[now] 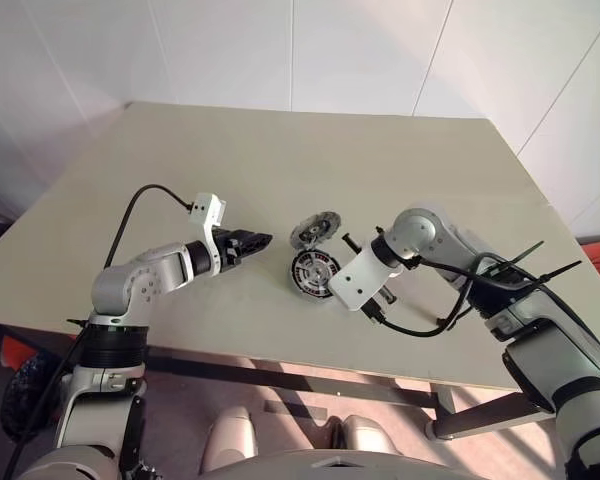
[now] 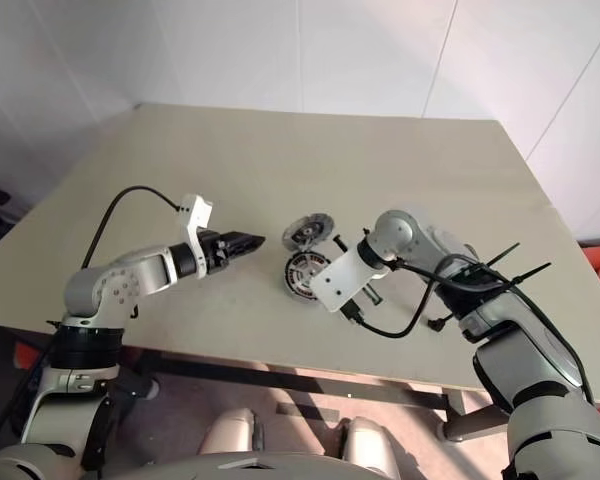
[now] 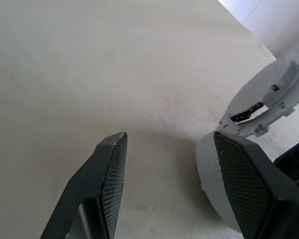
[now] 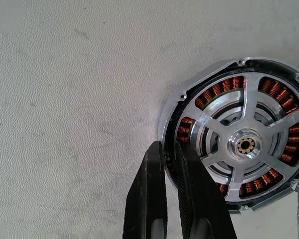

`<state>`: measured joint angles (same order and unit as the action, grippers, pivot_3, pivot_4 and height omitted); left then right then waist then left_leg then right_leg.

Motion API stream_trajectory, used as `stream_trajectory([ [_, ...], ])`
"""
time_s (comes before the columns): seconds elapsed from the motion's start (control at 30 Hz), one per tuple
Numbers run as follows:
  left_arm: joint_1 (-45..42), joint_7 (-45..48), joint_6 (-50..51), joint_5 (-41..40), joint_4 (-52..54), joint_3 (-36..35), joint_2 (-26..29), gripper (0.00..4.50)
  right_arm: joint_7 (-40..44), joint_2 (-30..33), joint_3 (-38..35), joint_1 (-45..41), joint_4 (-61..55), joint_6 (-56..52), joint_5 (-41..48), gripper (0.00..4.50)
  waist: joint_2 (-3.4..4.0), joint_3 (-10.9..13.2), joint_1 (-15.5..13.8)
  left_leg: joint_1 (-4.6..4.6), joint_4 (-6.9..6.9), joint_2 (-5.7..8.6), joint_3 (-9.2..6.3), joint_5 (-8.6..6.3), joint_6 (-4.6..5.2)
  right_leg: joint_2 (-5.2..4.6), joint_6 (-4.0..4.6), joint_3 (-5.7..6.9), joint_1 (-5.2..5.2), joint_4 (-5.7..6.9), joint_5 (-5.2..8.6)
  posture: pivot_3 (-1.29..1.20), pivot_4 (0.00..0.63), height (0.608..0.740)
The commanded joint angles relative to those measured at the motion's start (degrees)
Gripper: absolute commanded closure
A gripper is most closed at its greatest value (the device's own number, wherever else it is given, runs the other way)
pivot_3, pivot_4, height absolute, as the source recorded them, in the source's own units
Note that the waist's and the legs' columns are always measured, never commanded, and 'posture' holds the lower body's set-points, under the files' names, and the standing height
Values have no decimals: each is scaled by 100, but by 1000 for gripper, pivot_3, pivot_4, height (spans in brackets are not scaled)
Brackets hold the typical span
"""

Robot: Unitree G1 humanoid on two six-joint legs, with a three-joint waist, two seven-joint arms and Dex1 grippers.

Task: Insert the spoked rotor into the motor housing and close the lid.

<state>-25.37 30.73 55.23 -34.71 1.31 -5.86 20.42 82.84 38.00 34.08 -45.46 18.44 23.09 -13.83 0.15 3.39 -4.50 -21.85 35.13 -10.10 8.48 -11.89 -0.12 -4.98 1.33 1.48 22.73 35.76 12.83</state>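
Observation:
The motor housing (image 4: 172, 107) lies flat on the table, just right of centre. The spoked rotor (image 4: 246, 144) sits inside it, silver spokes over the copper winding ring. The lid (image 1: 315, 232) stands tilted up at the housing's far edge, ribbed face toward me. My right gripper (image 4: 168, 147) points steeply down at the housing's edge. Its fingers are closed to a thin gap across the rim, one outside and one over the rotor's edge. My left gripper (image 1: 255, 240) hovers left of the lid, open and holding nothing. The left wrist view shows the lid's plain grey back (image 3: 209, 174) beside one finger.
The beige table (image 1: 280, 150) stretches far behind the parts, with white walls beyond it. A black cable (image 1: 420, 325) loops under my right wrist near the front edge (image 1: 280, 355). My right arm's white wrist block (image 1: 360, 280) hides part of the housing.

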Motion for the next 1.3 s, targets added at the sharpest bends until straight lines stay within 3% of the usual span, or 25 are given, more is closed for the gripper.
stream_trajectory([
  [0.03, 51, -66, -101, -74, 205, -129, -74, 1527, 269, 491, -279, 72, -234, -27, 156, 4497, 0, 0, -32, 0, 0, 3, 0, -1, 1, -3, 0, 0, -3, -2, 0, 0, 0, 740],
  [0.2, 241, -178, -106, -108, 340, -141, -267, 1527, 721, 1196, -517, 321, -631, -178, 587, 4497, -1, 1, -120, 2, 2, 11, 0, -3, 5, -11, 0, 0, -8, -3, 0, 0, 0, 740],
  [0.33, 399, -256, -180, -84, 367, -112, -479, 1527, 929, 1820, -744, 546, -1371, -979, 1043, 4497, -2, 3, -99, 3, -1, 13, -1, -2, 9, -15, 0, -1, -10, -5, 0, 0, 0, 740],
  [0.57, 551, -350, -267, -58, 403, -109, -700, 1527, 697, 2092, -1090, 835, -2390, -3187, 1226, 4497, 0, 5, 7, 20, -5, -22, 1, 3, -2, 17, 1, -2, -9, 5, -1, 0, 0, 740],
  [0.77, 595, -410, -310, -49, 411, -72, -812, 1527, 478, 1787, -1073, 696, -3149, -4798, 1408, 4497, 1, 5, 5, 19, -5, -21, 1, 4, -2, 16, 2, -4, -9, 2, -1, 0, 0, 740],
  [1.3, 728, -509, -271, -94, 549, -192, -792, 1527, 157, 1528, -859, 585, -3152, -4730, 1042, 4497, 1, 5, -95, 20, -4, -19, 3, -4, -16, 13, 2, -4, -10, 2, -2, 0, 0, 740],
])
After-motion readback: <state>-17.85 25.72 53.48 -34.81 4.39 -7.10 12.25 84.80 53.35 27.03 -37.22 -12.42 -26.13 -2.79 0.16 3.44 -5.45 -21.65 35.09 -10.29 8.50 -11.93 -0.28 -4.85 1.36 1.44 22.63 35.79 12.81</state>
